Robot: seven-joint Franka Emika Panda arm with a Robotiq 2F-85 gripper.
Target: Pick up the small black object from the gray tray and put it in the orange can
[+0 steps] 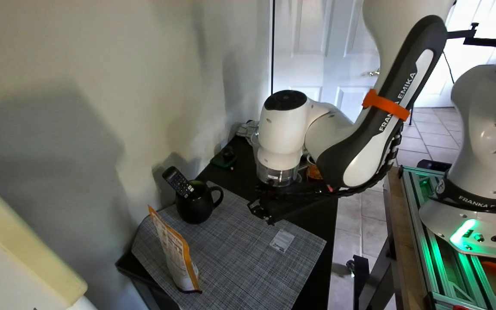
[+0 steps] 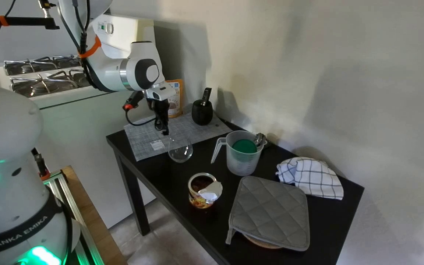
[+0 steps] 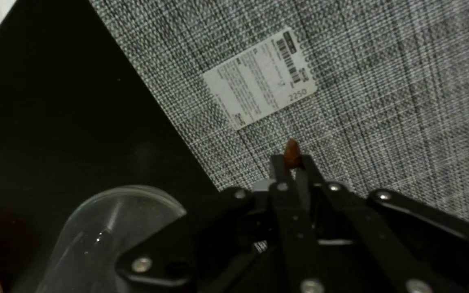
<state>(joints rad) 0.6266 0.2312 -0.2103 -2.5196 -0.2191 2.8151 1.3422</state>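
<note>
In an exterior view, we're finding the remote (image 1: 178,183) leaning in the mug (image 1: 192,209), presumably stored there. In an exterior view, we're seeing the can (image 2: 196,200) near the glass (image 2: 180,150), its lid (image 2: 212,190) folded back, presumably for filling. In the wrist view, the fingers (image 3: 277,167) are standing nearly together above the tray (image 3: 381,101), pinching what we're taking for the object (image 3: 292,154), brownish here, at their tips, likely for clean release.

Small reddish-brown object (image 3: 292,154) aloft over the gray tray (image 1: 239,262), orange can (image 2: 196,201) (open, upright) apart
</note>
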